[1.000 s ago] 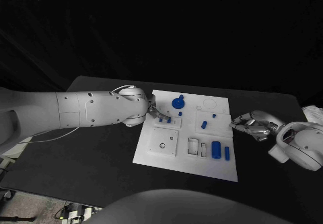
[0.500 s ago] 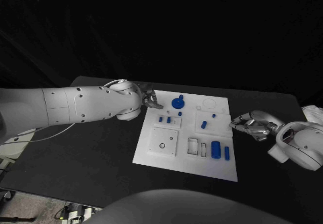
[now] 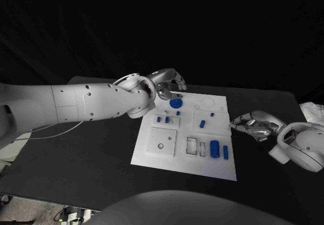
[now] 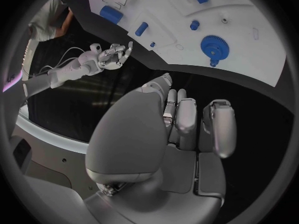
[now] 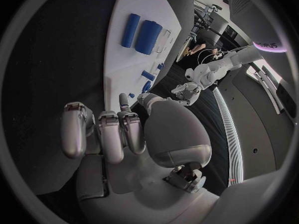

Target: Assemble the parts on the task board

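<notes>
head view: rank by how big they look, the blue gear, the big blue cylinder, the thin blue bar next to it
1. blue gear
2. big blue cylinder, close to the gear, so that order is unsure
3. thin blue bar, clearly smallest

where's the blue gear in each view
Head view: blue gear at the task board's far edge, just below the left hand.
Left wrist view: gear beyond the fingers.
Right wrist view: cannot make it out.
Shared landmark: the big blue cylinder.
</notes>
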Controlling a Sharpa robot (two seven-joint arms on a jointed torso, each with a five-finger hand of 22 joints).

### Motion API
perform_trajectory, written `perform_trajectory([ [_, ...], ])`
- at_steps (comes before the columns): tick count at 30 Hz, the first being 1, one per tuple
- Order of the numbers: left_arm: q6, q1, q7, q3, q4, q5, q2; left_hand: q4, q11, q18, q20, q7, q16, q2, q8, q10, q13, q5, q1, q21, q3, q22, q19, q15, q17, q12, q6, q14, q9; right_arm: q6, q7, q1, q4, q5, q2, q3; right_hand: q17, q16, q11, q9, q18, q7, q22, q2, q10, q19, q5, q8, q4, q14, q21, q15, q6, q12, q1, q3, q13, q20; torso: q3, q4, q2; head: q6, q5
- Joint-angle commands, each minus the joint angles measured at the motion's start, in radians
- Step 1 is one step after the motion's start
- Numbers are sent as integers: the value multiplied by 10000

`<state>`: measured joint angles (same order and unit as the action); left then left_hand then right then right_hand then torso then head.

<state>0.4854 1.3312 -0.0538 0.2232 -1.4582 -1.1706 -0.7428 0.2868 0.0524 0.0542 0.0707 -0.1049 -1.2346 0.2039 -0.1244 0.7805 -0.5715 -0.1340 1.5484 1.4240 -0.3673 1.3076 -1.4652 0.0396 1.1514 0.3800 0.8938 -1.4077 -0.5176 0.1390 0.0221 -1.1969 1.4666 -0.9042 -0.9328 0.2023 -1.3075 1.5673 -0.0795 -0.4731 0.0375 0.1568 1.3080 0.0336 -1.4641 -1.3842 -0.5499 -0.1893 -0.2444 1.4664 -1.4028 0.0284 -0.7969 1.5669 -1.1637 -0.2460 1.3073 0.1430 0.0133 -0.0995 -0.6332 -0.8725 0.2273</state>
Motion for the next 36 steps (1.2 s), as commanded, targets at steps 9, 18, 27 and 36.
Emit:
perform_trajectory([
  [9, -1628, -196, -1011, -31, 635, -4572, 902, -77, -181, -349, -250, 178, -395, 236, 529, 1523, 2355, -531, -313, 791, 593, 2277, -763, 208, -5, -698, 900, -827, 1520, 512, 557, -14, 541, 0, -304, 0, -2633, 35, -56, -13, 172, -14, 1901, -77, -1067, 5, -36, 57, 6, 1044, 14, 55, -63, 39, -34, -67, 2635, 19, 35, -135, -283, -1, 46],
  [18, -2606, -213, -1550, -49, 887, -5024, 1055, -98, -188, -350, -262, 222, -400, 257, 487, 1841, 2916, -551, -358, 786, 720, 2281, -774, 235, -137, -889, 1335, -855, 1827, 548, 579, -53, 681, -3, -416, 0, -2633, 35, -56, -14, 170, -12, 1904, -96, -1067, -1, -14, 61, 4, 1044, 9, 55, -63, 39, -23, -65, 2635, 20, 91, -163, -395, -1, -11],
  [27, -2702, -262, -1486, -48, 909, -5289, 1023, -98, -265, -353, -323, 342, -1103, 264, 529, 2307, 3098, -843, -583, 788, 924, 2290, -784, 323, 693, -725, 1527, -1112, 2106, 516, 590, -60, 597, 1, -357, 0, -2633, 35, -56, -14, 171, -12, 1902, -98, -1067, 3, -6, 62, 2, 1044, 13, 56, -63, 39, -19, -67, 2635, 21, 101, -185, -402, -1, -41],
  [36, -2480, -278, -1288, -48, 920, -5243, 1011, -72, -266, -351, -331, 316, -1129, 183, 484, 2415, 3101, -926, -679, 775, 946, 2286, -782, 325, 681, -647, 1684, -1115, 2159, 462, 556, -58, 523, 4, -288, 1, -2633, 35, -56, -15, 173, -12, 1900, -96, -1067, 9, -7, 62, 2, 1044, 19, 56, -64, 39, -19, -69, 2635, 21, 93, -172, -391, -1, -48],
])
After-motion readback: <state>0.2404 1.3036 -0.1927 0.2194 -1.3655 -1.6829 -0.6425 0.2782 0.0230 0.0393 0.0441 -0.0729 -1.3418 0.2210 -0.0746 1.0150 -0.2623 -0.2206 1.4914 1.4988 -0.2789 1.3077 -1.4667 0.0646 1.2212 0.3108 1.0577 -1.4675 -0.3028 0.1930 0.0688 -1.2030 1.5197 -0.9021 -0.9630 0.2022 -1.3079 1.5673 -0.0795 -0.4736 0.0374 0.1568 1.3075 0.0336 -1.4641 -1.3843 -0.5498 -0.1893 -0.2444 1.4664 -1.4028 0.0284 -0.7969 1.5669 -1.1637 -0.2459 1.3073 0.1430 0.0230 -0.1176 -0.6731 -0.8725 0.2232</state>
